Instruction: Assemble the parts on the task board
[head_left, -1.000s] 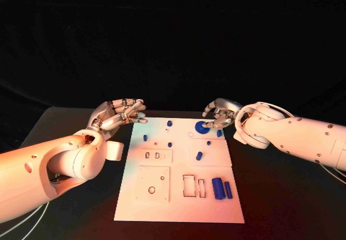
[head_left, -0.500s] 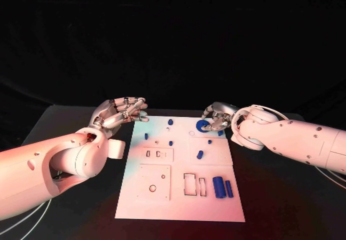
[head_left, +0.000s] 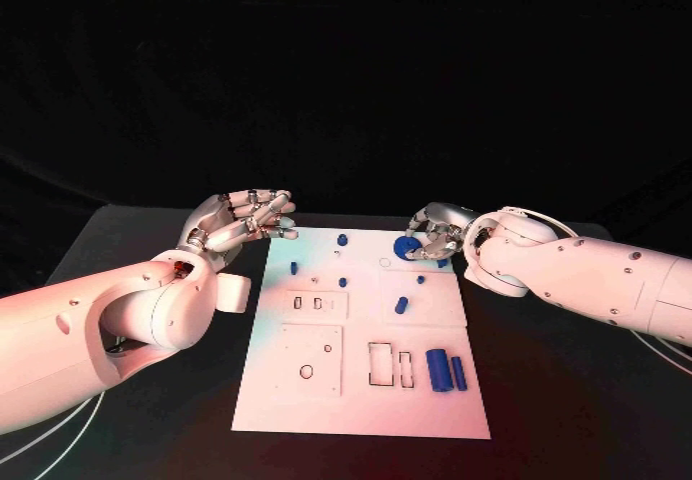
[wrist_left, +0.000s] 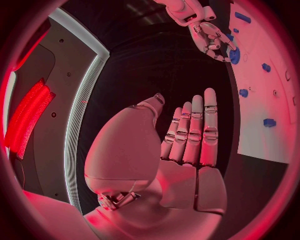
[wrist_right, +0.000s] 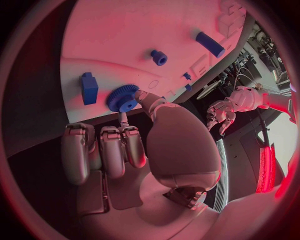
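Board (head_left: 361, 400) is lying flat mid-desk (head_left: 577, 400), long side running away from the robot.

Right hand (head_left: 433, 232) is sitting at the board's far right corner, reaching for a blue gear (head_left: 408, 245) with thumb and a finger; the other fingers are curling beside it (right wrist view: gear (wrist_right: 123, 98) at the board's edge, contact with the board not resolvable).

Left hand (head_left: 238, 222) is hovering just off the board's far left corner, gripping nothing; in the left wrist view the fingers (wrist_left: 195, 131) are lying straight and side by side.

Other blue parts on the board:
- two cylinders (head_left: 444, 371) lying side by side near the right edge, next to rectangular slots (head_left: 387, 365);
- a small block (head_left: 401, 306) mid-right;
- pegs (head_left: 342, 240) scattered over the far half.

Near left area is showing a square plate with an oval hole (head_left: 306, 371).
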